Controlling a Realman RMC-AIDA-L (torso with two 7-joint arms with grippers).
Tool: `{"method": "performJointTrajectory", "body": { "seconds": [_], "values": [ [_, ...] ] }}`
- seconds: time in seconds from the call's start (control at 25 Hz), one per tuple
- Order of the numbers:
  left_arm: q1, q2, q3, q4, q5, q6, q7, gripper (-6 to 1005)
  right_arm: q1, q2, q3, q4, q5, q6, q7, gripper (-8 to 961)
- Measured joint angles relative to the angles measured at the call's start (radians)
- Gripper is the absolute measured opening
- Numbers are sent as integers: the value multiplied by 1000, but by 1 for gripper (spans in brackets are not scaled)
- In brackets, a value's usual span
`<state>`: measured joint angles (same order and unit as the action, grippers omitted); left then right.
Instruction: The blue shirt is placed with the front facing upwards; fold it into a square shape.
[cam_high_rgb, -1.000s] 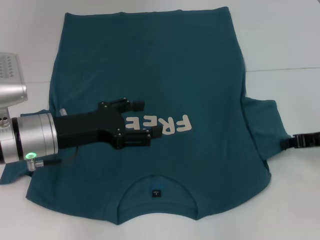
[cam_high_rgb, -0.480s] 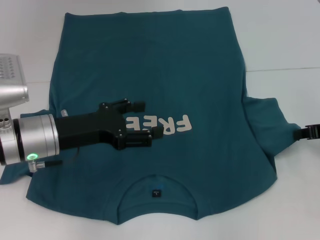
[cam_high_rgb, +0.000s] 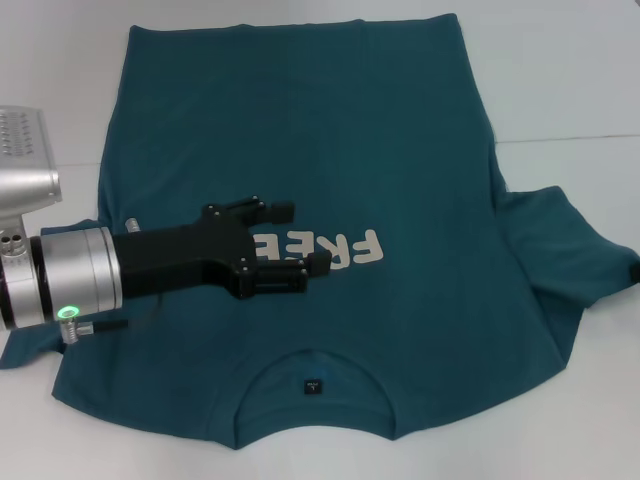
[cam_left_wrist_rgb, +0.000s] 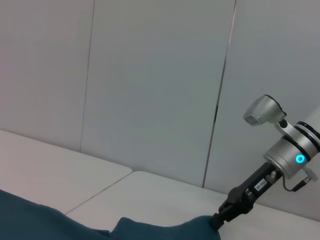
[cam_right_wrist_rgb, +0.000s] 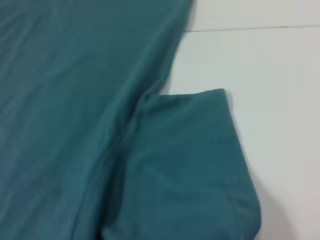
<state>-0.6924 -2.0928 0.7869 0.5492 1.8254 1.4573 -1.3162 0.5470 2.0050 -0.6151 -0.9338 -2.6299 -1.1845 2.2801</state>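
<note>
Folding has not begun, judging by how things lie: the blue shirt (cam_high_rgb: 330, 150) is spread flat on the white worktop (cam_high_rgb: 560, 80), front up, collar nearest the robot and hem at the far side. No crease or doubled layer shows across the body. Everything that makes a square remains to be done: sleeves brought in, sides turned over, length halved.

The left gripper (cam_high_rgb: 285, 242) hovers over or rests on the chest, just beside the white lettering (cam_high_rgb: 330, 247), its two black fingers wide apart with nothing between them; whether they touch the cloth cannot be told. The right gripper shows only as a dark sliver at the frame edge in the head view, at the tip of the right-hand sleeve (cam_high_rgb: 570, 250); in the left wrist view it (cam_left_wrist_rgb: 220, 220) sits at the sleeve's end, and it looks pinched onto the fabric, though the fingers themselves cannot be made out.

The shirt is soft, matte knit in dark teal, with shallow ripples near the armpit seam (cam_right_wrist_rgb: 142, 102). The sleeve is a blunt, rounded flap with a stitched hem. A small dark label (cam_high_rgb: 314, 385) sits inside the curved neckline. The worktop is smooth and pale, with one thin seam line.
</note>
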Motion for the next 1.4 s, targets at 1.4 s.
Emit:
{"method": "performJointTrajectory", "body": {
  "seconds": [1.4],
  "values": [
    [3,-6,0,0,0,-13,-12,920,47,-27,-58,140,-8,277,-93,36]
  ]
}}
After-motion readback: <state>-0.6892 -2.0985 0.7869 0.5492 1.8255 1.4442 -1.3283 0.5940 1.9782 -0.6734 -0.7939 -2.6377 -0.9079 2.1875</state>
